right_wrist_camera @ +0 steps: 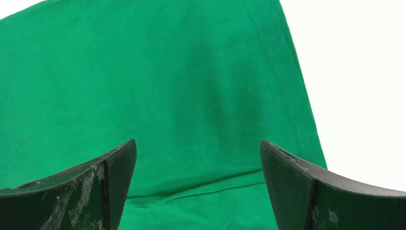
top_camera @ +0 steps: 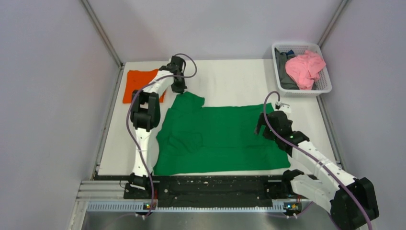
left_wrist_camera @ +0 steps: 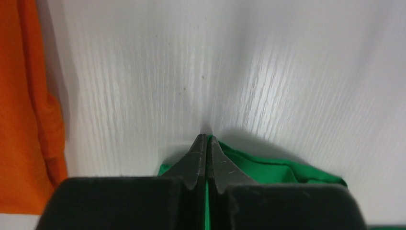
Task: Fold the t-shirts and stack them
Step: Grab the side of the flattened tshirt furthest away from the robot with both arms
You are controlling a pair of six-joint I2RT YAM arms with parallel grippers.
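Lying mid-table, green t-shirt [top_camera: 225, 136] is pinched at its far-left sleeve by the closed left gripper [left_wrist_camera: 207, 143]; right gripper [right_wrist_camera: 198, 163] is held open above the right side. Limp, light cloth: hems should be gripped.

I log the green t-shirt [right_wrist_camera: 167, 86] as soft matt knit cloth with stitched hems, and the orange t-shirt [left_wrist_camera: 24, 96] as matt cloth of a fine ribbed weave. The table [left_wrist_camera: 268, 72] reads to me as white board, faintly wood-grained, with a slight sheen; the right gripper [right_wrist_camera: 197, 143] has matt black fingers, scuffed and dusty; the basket [top_camera: 327, 86] is white slotted plastic.
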